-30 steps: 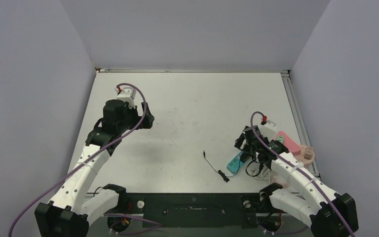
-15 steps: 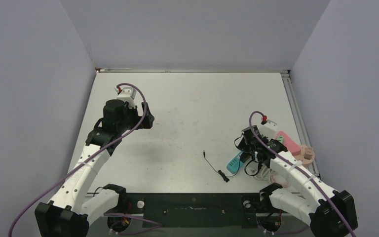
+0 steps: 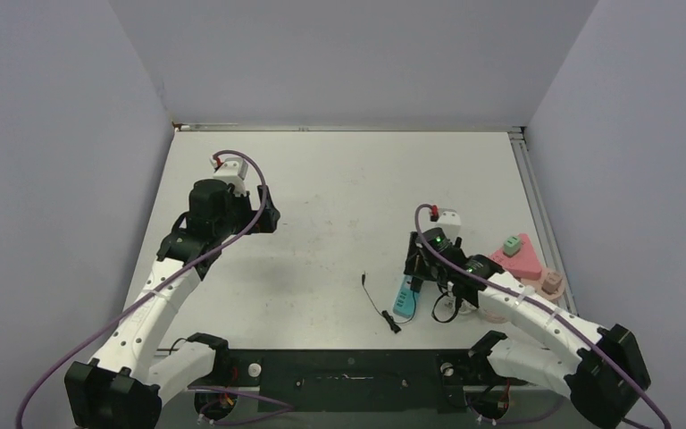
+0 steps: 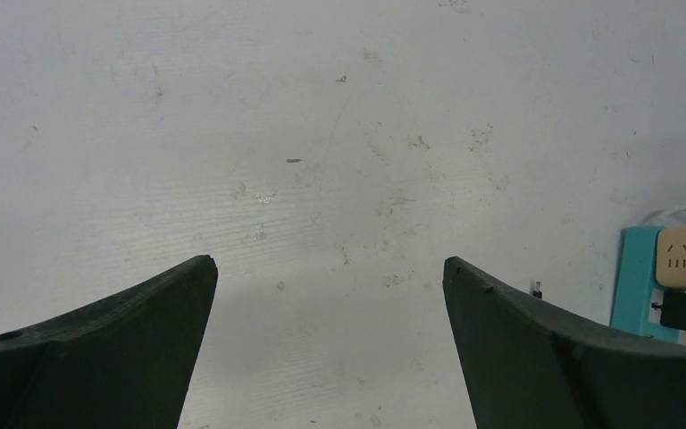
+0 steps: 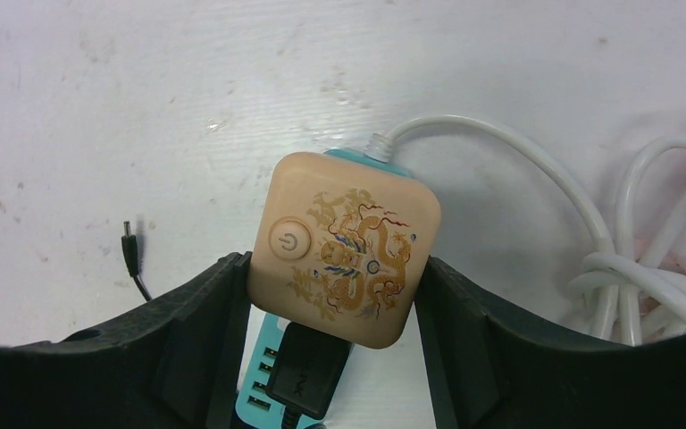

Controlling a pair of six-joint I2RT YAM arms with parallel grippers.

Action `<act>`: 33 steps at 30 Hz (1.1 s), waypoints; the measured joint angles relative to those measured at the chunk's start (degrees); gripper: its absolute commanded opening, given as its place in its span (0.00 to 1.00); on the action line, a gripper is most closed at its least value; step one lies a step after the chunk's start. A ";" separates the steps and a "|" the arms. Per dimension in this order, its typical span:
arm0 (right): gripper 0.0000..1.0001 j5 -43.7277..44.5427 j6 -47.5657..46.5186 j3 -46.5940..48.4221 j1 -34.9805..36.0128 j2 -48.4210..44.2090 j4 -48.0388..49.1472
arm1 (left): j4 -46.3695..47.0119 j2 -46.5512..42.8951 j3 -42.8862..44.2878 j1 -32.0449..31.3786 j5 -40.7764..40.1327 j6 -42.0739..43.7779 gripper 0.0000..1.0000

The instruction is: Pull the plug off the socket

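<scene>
A beige cube point(image 5: 344, 246) with a dragon print and a power button is on the socket, a teal strip point(image 5: 252, 384) with USB ports. A black plug point(image 5: 308, 371) sits in the strip beside the cube. Its thin black cable point(image 3: 380, 308) trails left to a barrel tip point(image 5: 129, 239). My right gripper point(image 5: 332, 261) is shut on the cube, one finger on each side. In the top view it point(image 3: 418, 265) is at the table's right front, over the socket point(image 3: 404, 299). My left gripper point(image 3: 268, 217) is open and empty above the left of the table, with bare table between its fingers point(image 4: 170, 304).
The socket's white cord point(image 5: 536, 170) loops in coils to the right of the gripper. A pink triangular block point(image 3: 515, 253) and a small tan piece point(image 3: 551, 286) lie near the table's right edge. The socket shows at the right edge of the left wrist view point(image 4: 679, 259).
My right gripper has moved left and a little away from the right edge, carrying the socket, plug and black cable with it. The left arm has not moved.
</scene>
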 measured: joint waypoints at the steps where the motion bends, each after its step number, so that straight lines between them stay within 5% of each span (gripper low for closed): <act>1: 0.17 0.00 -1.01 0.39 1.73 1.57 1.33 | 0.00 0.17 0.00 0.00 0.00 0.00 0.96; 9: 0.16 4.00 -11.43 8.70 19.63 19.12 11.28 | -0.02 1.22 0.00 0.00 0.15 -0.04 0.96; 16: 0.23 -3.34 -18.88 13.62 25.44 28.55 22.45 | 0.00 1.22 0.00 0.00 -0.11 -0.07 0.96; 19: 0.37 -6.10 -20.68 13.97 25.97 29.75 24.83 | 0.02 1.22 0.00 0.00 -0.44 -0.07 0.96; 25: 0.89 -6.29 -21.70 14.91 25.97 30.84 25.42 | 0.00 1.22 0.00 0.00 -0.72 -0.11 0.96; 29: 1.00 -4.63 -21.22 17.66 25.94 30.99 23.04 | 0.02 1.22 0.00 0.00 -0.72 -0.24 0.96; 33: 1.00 -1.22 -18.80 22.97 25.94 32.48 19.34 | 0.02 1.22 0.00 0.00 -0.81 -0.26 0.96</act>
